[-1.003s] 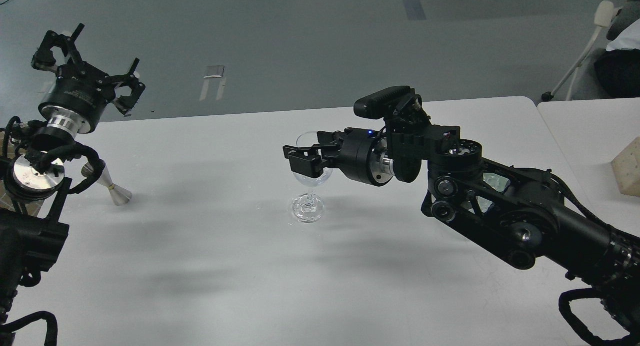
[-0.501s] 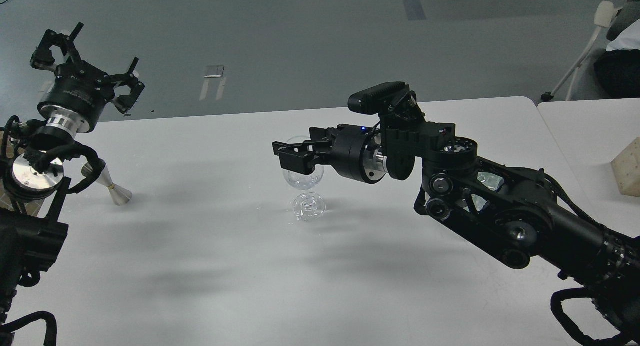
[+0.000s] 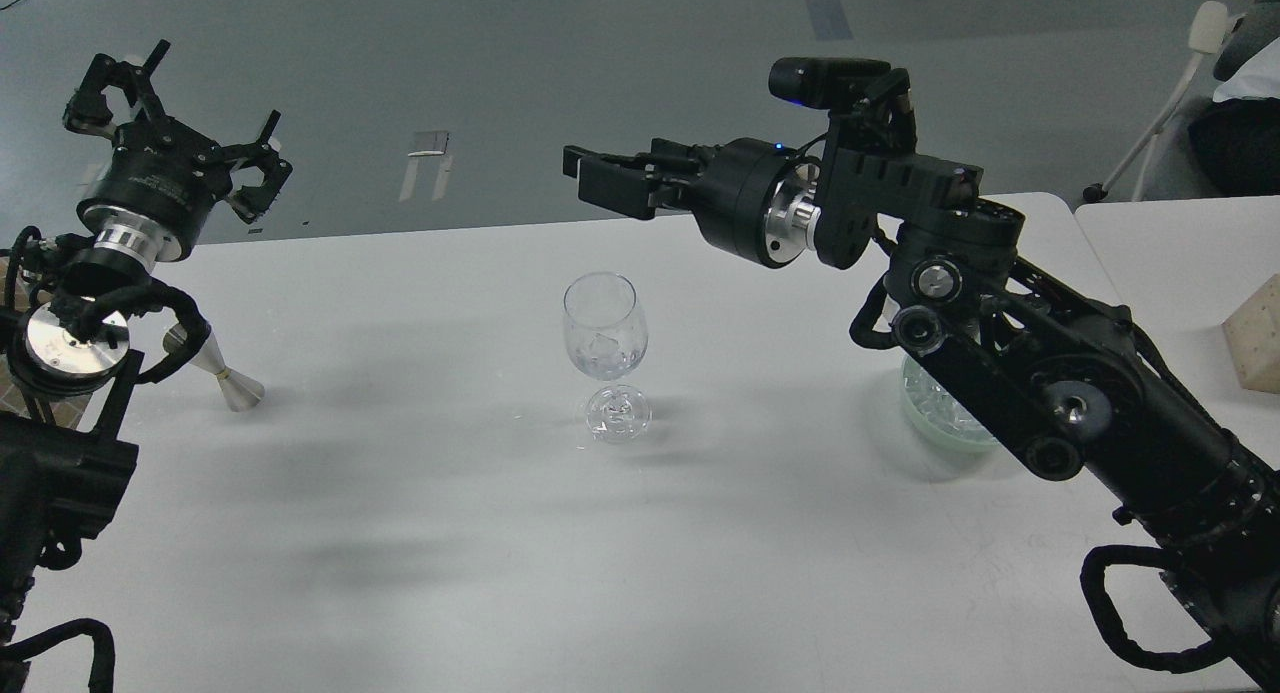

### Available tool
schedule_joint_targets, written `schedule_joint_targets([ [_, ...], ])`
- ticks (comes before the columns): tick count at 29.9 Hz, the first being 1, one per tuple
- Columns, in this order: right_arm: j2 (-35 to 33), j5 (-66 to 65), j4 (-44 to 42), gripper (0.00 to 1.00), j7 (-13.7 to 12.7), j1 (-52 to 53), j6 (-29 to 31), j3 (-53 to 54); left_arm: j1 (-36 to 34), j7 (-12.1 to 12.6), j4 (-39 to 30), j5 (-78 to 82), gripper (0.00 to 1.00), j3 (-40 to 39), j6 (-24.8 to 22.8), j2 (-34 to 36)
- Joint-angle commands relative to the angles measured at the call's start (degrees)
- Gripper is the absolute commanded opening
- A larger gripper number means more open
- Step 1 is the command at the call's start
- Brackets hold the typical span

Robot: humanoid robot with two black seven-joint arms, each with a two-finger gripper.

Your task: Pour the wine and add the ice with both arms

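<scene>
A clear wine glass (image 3: 604,325) stands upright at the middle of the white table (image 3: 420,533). At least one ice cube (image 3: 606,349) lies in its bowl; I cannot tell whether wine is in it. My right gripper (image 3: 592,177) is raised above and slightly behind the glass, pointing left, its fingers fully apart and empty. My left gripper (image 3: 185,123) is held high at the far left, prongs spread wide and empty.
A silver metal jigger (image 3: 222,377) stands on the table at the left, under my left arm. A pale green glass bowl (image 3: 935,420) stands at the right, half hidden by my right arm. A beige block (image 3: 1256,335) sits on the neighbouring table.
My right gripper has risen from the mouth of the glass to well above it, uncovering the glass and the green bowl. The left arm has barely moved.
</scene>
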Motion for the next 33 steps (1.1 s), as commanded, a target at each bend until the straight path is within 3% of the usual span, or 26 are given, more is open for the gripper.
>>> schedule_joint_targets([
  [1,0.99,1.20,-0.13,1.00,0.17,-0.26,0.00,6.53,-0.09,0.01,0.04,0.05,0.98,0.29,-0.04,0.08],
  [9,0.90,24.37,-1.53,1.00,0.61,-2.72,-9.17,17.35,-0.09,0.18,0.04,0.22,0.98,0.47,0.05,0.35],
  [21,0.72,31.51,-4.34,1.00,0.70,-5.71,-22.36,30.70,0.62,-0.08,-0.13,0.13,0.98,1.00,-0.21,-0.44],
  [28,0.37,52.23,-14.87,1.00,1.14,-5.10,-23.43,37.30,0.44,-0.08,0.31,-0.13,0.98,1.09,-0.12,-1.94],
  [33,0.37,63.07,-21.22,1.00,3.33,-5.45,-23.43,40.30,0.18,-0.08,0.48,-0.13,0.98,1.08,-0.12,-2.55],
])
